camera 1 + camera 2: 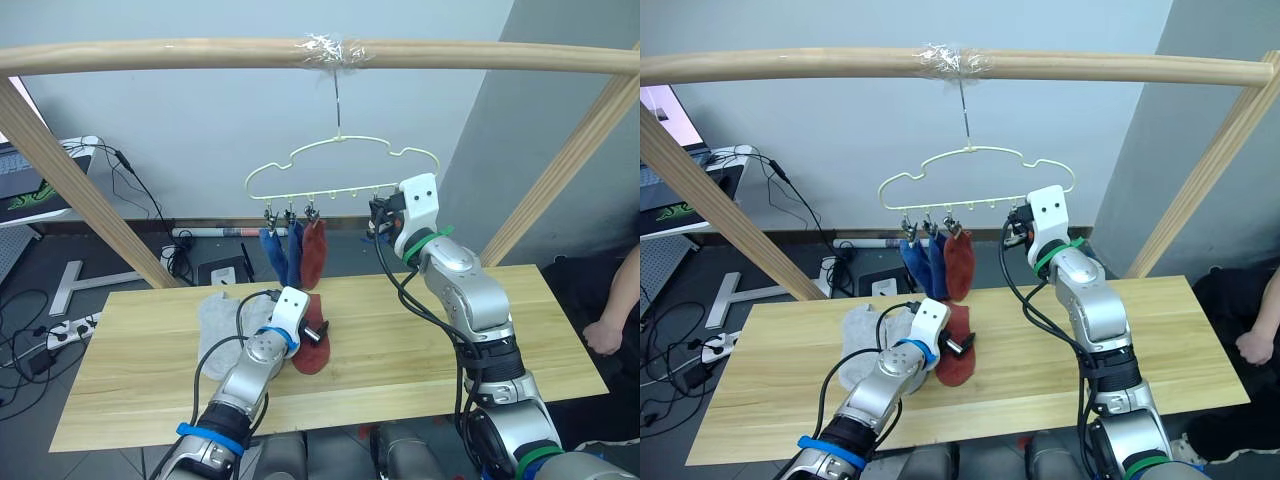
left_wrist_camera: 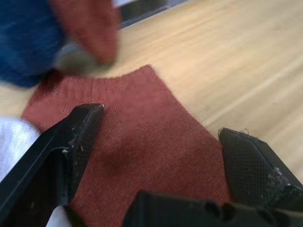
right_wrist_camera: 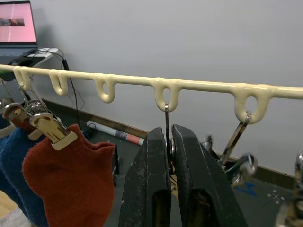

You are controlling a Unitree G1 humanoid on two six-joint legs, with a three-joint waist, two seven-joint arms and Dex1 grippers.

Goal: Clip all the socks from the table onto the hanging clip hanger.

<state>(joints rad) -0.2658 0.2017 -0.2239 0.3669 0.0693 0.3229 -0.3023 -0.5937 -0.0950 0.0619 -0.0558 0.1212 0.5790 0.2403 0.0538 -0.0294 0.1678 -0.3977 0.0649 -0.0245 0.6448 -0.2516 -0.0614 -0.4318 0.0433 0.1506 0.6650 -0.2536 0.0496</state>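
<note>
Left gripper (image 2: 156, 142) gapes over the rust sock (image 1: 312, 352) to grab it, while the right gripper (image 3: 169, 146) pinches a clip (image 3: 166, 124) to steady the clip hanger (image 1: 340, 165).

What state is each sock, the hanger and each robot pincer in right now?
Blue socks: clipped, hanging.
Hanging red sock: clipped.
Red sock on table: flat, between open fingers.
Grey socks: lying on table.
Clip hanger: hung from bar.
Left pincer: open.
Right pincer: shut on a clip.
</note>
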